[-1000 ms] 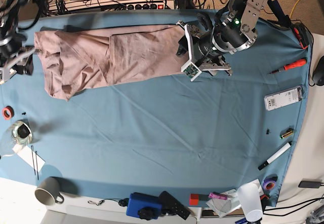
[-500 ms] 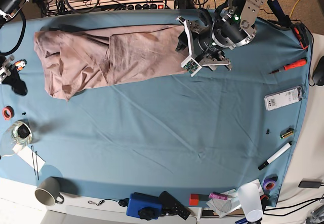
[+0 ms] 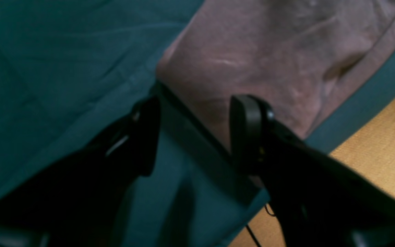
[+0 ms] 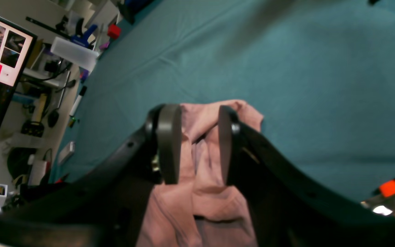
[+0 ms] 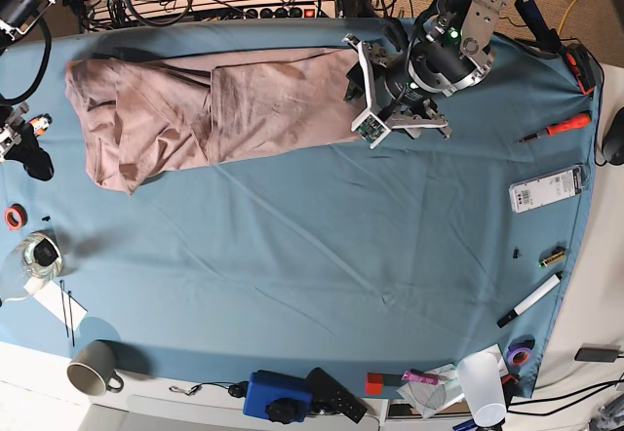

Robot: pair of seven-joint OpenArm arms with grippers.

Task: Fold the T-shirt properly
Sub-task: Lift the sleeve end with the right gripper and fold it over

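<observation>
We see the T-shirt (image 5: 205, 109) lying flat on the blue cloth (image 5: 322, 246) in the upper left of the base view, folded into a long band. Its long axis runs left to right along the far edge of the table; the bunched, wider end points toward the left of the frame and the straighter end toward the upper middle.

At that straighter end sits the left gripper (image 5: 363, 85). In the left wrist view its fingers (image 3: 249, 133) are about half open, one over the pink fabric (image 3: 269, 61) near its edge and the other over the cloth, with nothing pinched between them.

In the right wrist view the right gripper (image 4: 194, 144) has its fingers partly apart, with the rumpled end of the shirt (image 4: 201, 171) seen between them; we cannot tell whether they grip it. In the base view that arm sits at the left edge of the frame.

A red screwdriver (image 5: 558, 128) lies near the right edge, a grey mug (image 5: 93, 367) at the lower left.
</observation>
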